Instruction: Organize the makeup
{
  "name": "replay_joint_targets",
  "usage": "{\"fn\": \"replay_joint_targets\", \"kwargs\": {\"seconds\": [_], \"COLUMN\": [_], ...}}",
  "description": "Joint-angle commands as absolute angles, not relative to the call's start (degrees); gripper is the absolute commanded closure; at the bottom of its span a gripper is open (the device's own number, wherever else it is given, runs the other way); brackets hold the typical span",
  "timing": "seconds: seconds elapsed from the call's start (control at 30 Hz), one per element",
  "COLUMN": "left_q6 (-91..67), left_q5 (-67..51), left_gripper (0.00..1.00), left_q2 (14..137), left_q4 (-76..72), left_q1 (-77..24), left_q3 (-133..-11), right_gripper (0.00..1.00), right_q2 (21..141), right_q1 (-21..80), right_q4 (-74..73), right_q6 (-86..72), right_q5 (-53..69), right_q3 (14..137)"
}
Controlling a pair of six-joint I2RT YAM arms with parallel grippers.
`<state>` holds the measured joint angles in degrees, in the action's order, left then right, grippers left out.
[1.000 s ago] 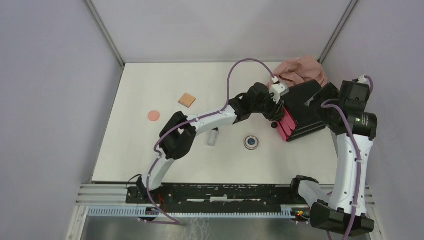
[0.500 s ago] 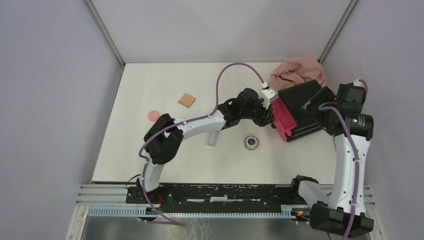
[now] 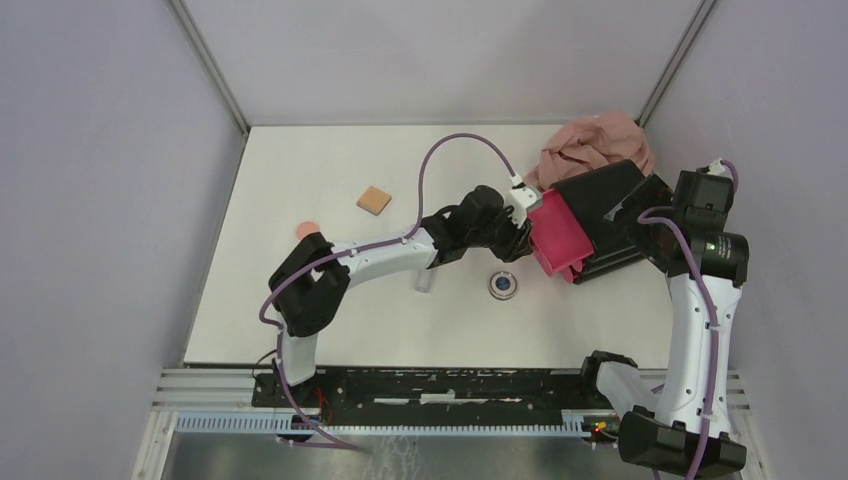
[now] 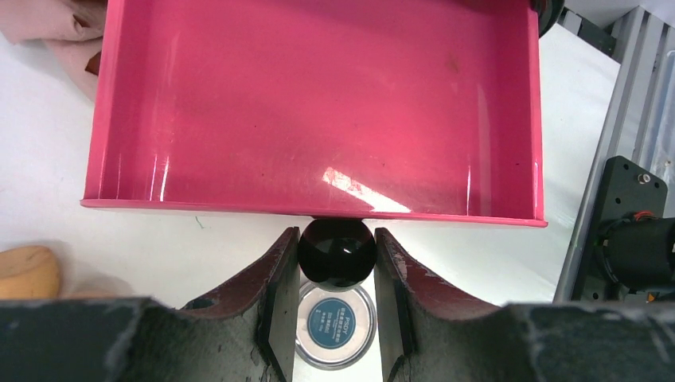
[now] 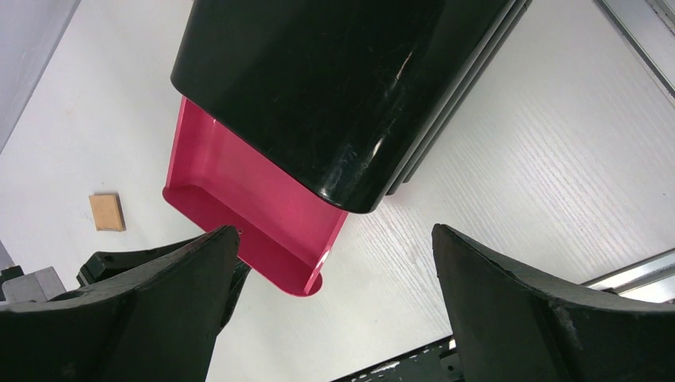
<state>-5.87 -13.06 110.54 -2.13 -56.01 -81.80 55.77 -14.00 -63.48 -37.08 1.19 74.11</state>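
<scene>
We see the left end effector [image 4: 336, 256] closed on the black knob [image 4: 336, 248] of a magenta drawer [image 4: 318, 103], one finger pressed to each side of it. The drawer stands out of the black box [image 3: 600, 195] toward the middle of the tabletop [image 3: 300, 160]. In the right wrist view, the right end effector [image 5: 334, 235] has its jaws spread wide with nothing between them. It sits at the box's right end, but we cannot tell whether it touches the box.

The makeup lies loose on the tabletop, outside the drawer:

- The round silver compact [image 3: 503, 285] sits just in front of the drawer, directly under the gripped knob in the left wrist view.
- The clear vial [image 3: 426, 280] lies left of the compact, partly hidden by the left arm.
- The tan square pad [image 3: 374, 200] rests farther back and to the left, well apart from the box.
- The round salmon puff [image 3: 307, 229] peeks out from behind the left arm's elbow.
- One orange sponge [image 4: 28, 270] shows at the left edge of the left wrist view — only its rounded end.

The pinkish-beige cloth [image 3: 595, 145] is bunched in the far right corner, against the back of the box.
</scene>
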Motion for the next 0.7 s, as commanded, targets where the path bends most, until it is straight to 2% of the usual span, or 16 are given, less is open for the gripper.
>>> {"fn": "replay_joint_targets", "kwargs": {"seconds": [0.0, 0.33, 0.37, 0.4, 0.5, 0.53, 0.6, 0.67], "left_q6": [-3.37, -2.82, -2.79, -2.81, -3.12, -3.36, -3.97, -4.28], "left_q5": [-10.14, -8.98, -9.09, -9.34, -9.57, -9.54, -9.58, -9.19], "left_gripper": [0.97, 0.97, 0.95, 0.88, 0.57, 0.5, 0.39, 0.33], "left_q2": [106.95, 105.87, 105.94, 106.18, 107.5, 107.83, 108.01, 107.59], "left_q4": [-4.01, -4.01, -3.88, -3.45, -0.76, -0.15, 0.2, 0.39], "left_q1": [-56.19, -56.15, -56.14, -56.2, -56.22, -56.21, -56.23, -56.17], "left_q3": [-80.14, -77.99, -78.01, -78.51, -80.74, -81.18, -81.62, -81.52], "right_gripper": [0.01, 0.01, 0.01, 0.01, 0.01, 0.01, 0.01, 0.01], "right_q2": [54.84, 54.52, 54.47, 54.41, 54.15, 54.07, 54.04, 54.12], "right_q1": [-14.2, -14.23, -14.2, -14.18, -14.23, -14.23, -14.24, -14.16], "right_q4": [-61.9, -61.75, -61.78, -61.78, -61.87, -61.81, -61.7, -61.57], "right_q6": [-36.34, -36.4, -36.31, -36.22, -36.2, -36.17, -36.1, -36.05], "right_q5": [0.68, 0.9, 0.82, 0.72, 0.77, 0.79, 0.84, 0.9], "right_q3": [74.58, 74.09, 73.95, 73.85, 73.36, 73.18, 72.93, 73.0]}}
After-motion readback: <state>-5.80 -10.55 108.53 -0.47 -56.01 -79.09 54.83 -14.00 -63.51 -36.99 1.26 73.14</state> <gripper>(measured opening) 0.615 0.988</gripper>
